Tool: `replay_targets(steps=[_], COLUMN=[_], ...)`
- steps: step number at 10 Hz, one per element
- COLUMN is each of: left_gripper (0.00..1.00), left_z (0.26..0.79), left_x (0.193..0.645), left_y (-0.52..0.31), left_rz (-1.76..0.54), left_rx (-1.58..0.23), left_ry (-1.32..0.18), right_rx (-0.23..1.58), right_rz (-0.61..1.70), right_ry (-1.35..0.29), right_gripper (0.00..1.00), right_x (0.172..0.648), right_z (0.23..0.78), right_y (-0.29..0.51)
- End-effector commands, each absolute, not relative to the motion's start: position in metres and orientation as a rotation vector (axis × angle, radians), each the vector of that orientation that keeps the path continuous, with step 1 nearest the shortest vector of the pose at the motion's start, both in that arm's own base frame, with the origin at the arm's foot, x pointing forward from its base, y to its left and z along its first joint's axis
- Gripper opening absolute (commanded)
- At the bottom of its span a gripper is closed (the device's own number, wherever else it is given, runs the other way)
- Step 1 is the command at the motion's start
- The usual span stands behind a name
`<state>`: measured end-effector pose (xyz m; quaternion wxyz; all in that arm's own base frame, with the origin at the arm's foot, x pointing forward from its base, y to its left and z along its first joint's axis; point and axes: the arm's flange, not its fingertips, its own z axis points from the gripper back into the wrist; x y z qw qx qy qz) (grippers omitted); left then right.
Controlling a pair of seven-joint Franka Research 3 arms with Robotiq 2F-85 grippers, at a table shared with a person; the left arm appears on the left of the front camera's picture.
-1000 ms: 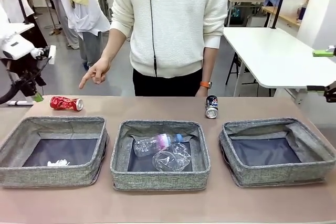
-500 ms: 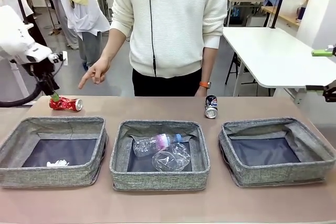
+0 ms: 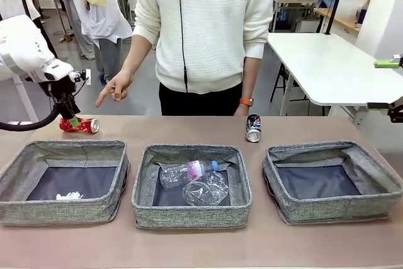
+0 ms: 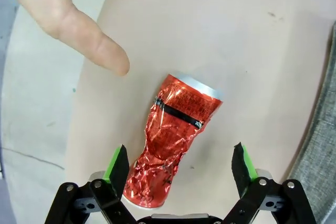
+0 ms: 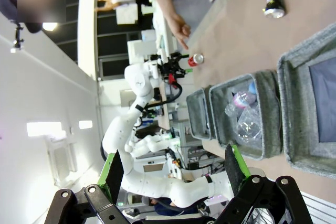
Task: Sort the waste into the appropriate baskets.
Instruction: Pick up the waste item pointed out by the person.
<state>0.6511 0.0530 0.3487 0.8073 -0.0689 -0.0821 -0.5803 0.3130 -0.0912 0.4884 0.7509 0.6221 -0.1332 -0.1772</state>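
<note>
A crushed red can [image 3: 80, 125] lies on the table behind the left basket [image 3: 63, 211]. My left gripper [image 3: 73, 116] hangs just over the can's left end, open. In the left wrist view the red can [image 4: 177, 129] lies between the spread green pads [image 4: 117, 162] of the left gripper [image 4: 180, 163], untouched. A dark blue-black can [image 3: 254, 128] rests behind the gap between the right basket and the middle basket [image 3: 189, 215], which holds a clear bottle [image 3: 184, 173] and a clear cup [image 3: 209, 191]. White crumpled paper [image 3: 68, 196] sits in the left basket. My right gripper [image 5: 173, 171] is open, off to the table's side.
The right basket [image 3: 334, 212] holds nothing. A person stands at the far edge, one hand [image 3: 113, 88] pointing down near the red can, its finger [image 4: 84, 38] close above it in the left wrist view. A white table [image 3: 327, 61] stands at the back right.
My left arm has swung right and down from the table's left edge until its open gripper hangs over the red can. The person's hand and the waste have stayed put.
</note>
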Motion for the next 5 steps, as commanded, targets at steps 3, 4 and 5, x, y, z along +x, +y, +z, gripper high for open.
replay_targets(steps=[3,4,5], left_gripper=[1.0,1.0,1.0], left_z=[0.34,0.336,0.334], left_x=[0.665,0.668,0.669], left_y=[0.054,0.052,0.05], left_rz=[-1.219,-1.218,-1.215], left_rx=[-0.173,-0.185,-0.185], left_ry=[-0.131,-0.115,-0.106], right_rx=[1.36,1.36,1.36], right_rz=[-0.382,-0.382,-0.382], right_ry=[-0.288,-0.288,-0.288], right_gripper=[1.0,1.0,1.0], right_x=[0.312,0.312,0.312], right_z=[0.492,0.492,0.492], right_y=[-0.093,-0.093,-0.093])
